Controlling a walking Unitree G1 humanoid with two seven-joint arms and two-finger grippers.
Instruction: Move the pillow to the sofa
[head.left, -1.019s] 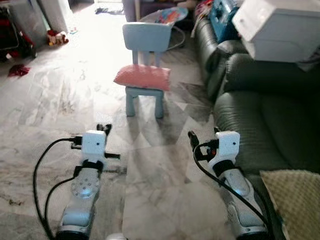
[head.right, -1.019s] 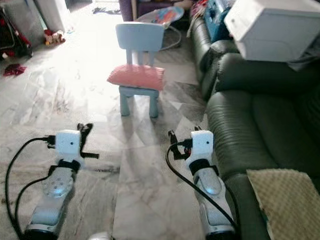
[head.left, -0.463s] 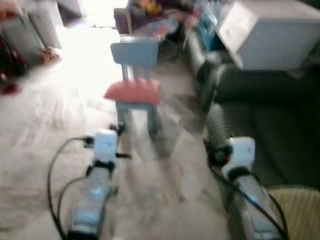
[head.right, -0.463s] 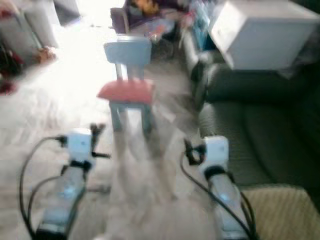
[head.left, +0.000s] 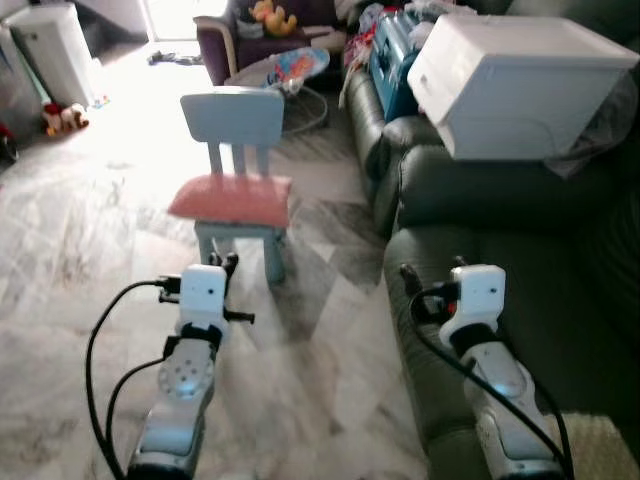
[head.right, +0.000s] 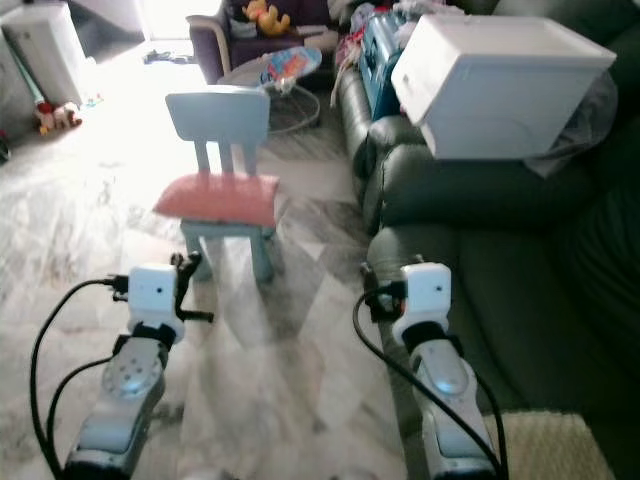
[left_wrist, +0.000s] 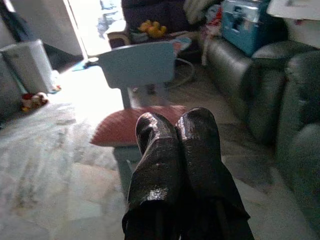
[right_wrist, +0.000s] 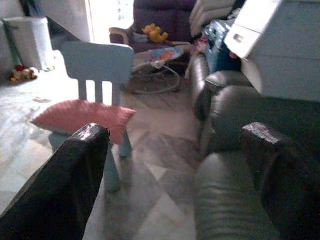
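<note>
Pink pillow (head.left: 231, 199) on small blue chair (head.left: 232, 118), left of dark sofa (head.left: 500, 230). Left gripper (left_wrist: 176, 131) fingers pressed together, before chair. Right gripper (right_wrist: 175, 150) spread, probably above sofa edge.

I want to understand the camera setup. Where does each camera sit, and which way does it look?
Left eye: on the head, looking down past both arms at the pink pillow on the blue chair.
Right eye: beside it, same scene; dark sofa at the robot's right.
Left wrist: behind the left tool, shut, facing pillow and chair.
Right wrist: behind the right tool, open, facing chair and sofa.
Shared: all four show pillow and chair.
</note>
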